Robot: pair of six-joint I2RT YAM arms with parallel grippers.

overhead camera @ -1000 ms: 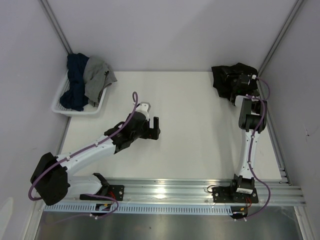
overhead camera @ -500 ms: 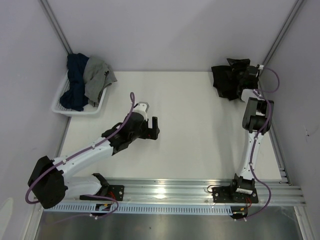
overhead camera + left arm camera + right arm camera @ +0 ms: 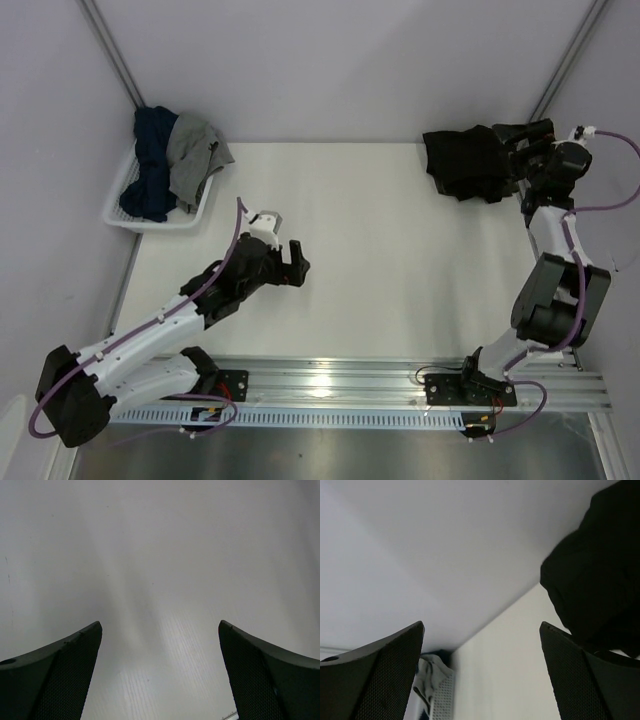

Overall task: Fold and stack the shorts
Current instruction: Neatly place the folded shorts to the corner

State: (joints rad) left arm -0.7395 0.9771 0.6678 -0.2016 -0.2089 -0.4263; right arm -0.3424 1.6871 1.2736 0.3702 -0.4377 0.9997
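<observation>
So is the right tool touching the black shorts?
Cannot tell. In the top view the right tool and black shorts merge, dark on dark; the wrist view shows open, empty jaws, cloth beside one finger.

Setting: robotics lab test cell, we judge. Evidence we list:
- white bench (image 3: 400, 250) beneath the left end effector (image 3: 298, 264)
- plain grey wall panels (image 3: 330, 70) beyond it
- aluminium rail (image 3: 340, 378) on its near side, bearing arm bases (image 3: 478, 378)
- purple cabling (image 3: 237, 228)
</observation>
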